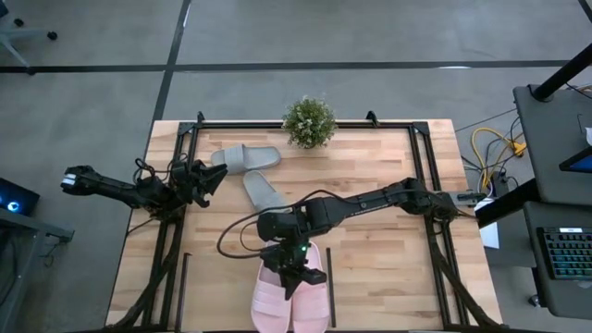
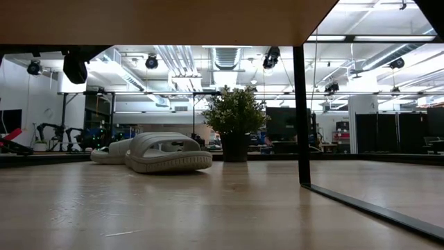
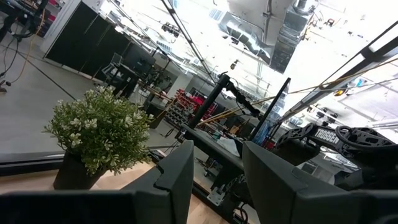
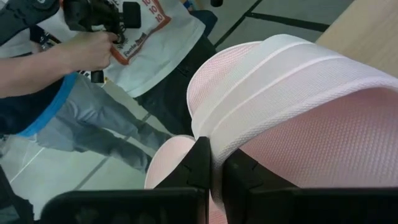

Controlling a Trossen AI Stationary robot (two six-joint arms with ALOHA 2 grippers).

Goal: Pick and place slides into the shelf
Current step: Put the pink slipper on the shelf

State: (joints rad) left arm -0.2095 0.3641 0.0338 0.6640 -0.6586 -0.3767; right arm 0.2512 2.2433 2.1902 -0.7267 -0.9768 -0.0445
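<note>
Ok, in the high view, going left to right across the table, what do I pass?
Left hand → grey-green slide lying flat → second grey-green slide → potted plant at the far edge. Nearer the front, the right hand is shut on a pink slide's strap.

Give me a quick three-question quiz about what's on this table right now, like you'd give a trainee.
1. True or false: the right gripper is clamped on a pink sandal.
2. How many grey-green sandals lie on the table?
3. What stands at the table's far edge? A) potted plant B) mug C) box

Key:
1. True; its fingers pinch the strap.
2. Two, near the left gripper, which hangs open beside them.
3. A, the potted plant.
</note>
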